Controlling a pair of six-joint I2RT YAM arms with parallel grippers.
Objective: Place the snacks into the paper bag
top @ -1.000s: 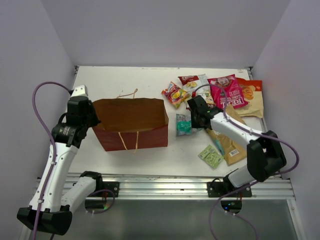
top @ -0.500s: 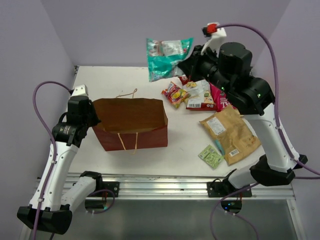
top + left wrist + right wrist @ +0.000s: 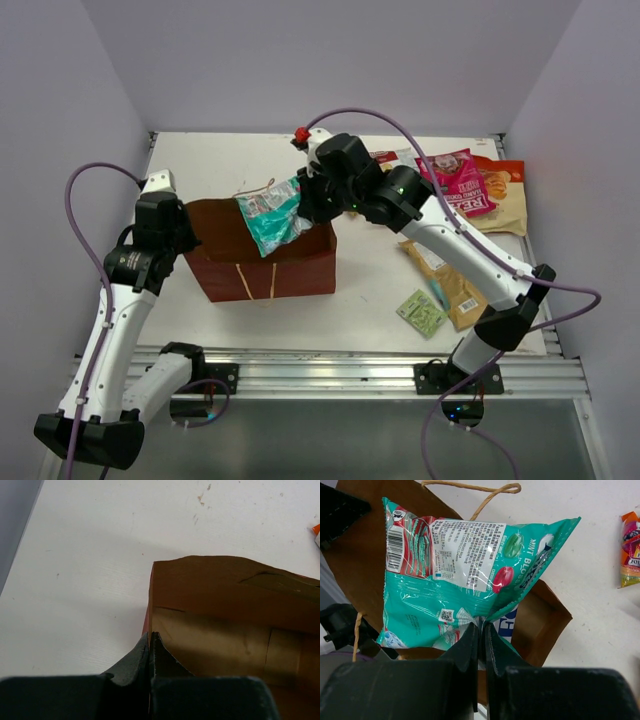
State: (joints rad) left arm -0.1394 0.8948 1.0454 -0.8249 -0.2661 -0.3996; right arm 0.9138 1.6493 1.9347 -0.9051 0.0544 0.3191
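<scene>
— What is everything set upon?
— A white table (image 3: 200, 160) is seen, with a few faint specks on its top in the left wrist view.
— And what is laid directly on it?
— The paper bag (image 3: 262, 265) is stood upright on the left half, mouth open, with a cord handle (image 3: 255, 189) showing behind its far rim. At the far right the pink-red packet (image 3: 462, 183) is laid partly over the orange packet (image 3: 507, 190). Nearer, the tan kraft pouch (image 3: 450, 290) is laid flat, and the green sachet (image 3: 421, 312) is placed just beside its near left edge. A bright packet (image 3: 630, 550) is cut off at the edge of the right wrist view.
</scene>
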